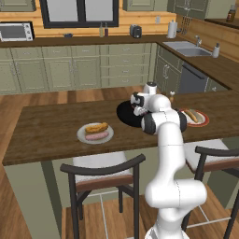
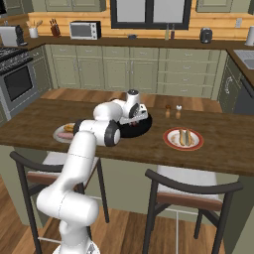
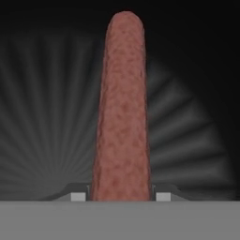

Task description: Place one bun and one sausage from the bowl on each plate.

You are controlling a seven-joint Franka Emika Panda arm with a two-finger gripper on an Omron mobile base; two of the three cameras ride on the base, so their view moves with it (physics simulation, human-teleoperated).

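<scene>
- Gripping is shown in the hand view: the gripper (image 3: 121, 197) has its two tips pressed against either side of a sausage (image 3: 123, 108), so the jaws are clamped on it, inside the ribbed black bowl (image 3: 42, 117).
- Nearest the robot, two chairs (image 1: 105, 175) stand under the near edge of the wooden counter (image 1: 46, 126); judged from this, they do not obstruct the arm, which reaches over them.
- On the counter's left part, the pale plate (image 1: 81, 135) carries one bun (image 1: 96, 127) and one pinkish sausage (image 1: 97, 136). This plate appears complete.
- At centre, the black bowl (image 2: 141, 130) sits with the hand lowered into it. Whether anything else is left in the bowl cannot be told.
- On the right part, the red-rimmed plate (image 2: 168, 141) holds a bun (image 2: 185, 137). Whether a sausage already lies beside it cannot be told.
- Remaining work, as judged: lift the held sausage and place it on the red-rimmed plate.
- Two small shakers (image 2: 172, 111) stand just beyond the path between bowl and red-rimmed plate; a low carry might clip them.
- Far behind, cabinets, a microwave (image 2: 85, 30) and a sink (image 1: 186, 48) are well apart.
</scene>
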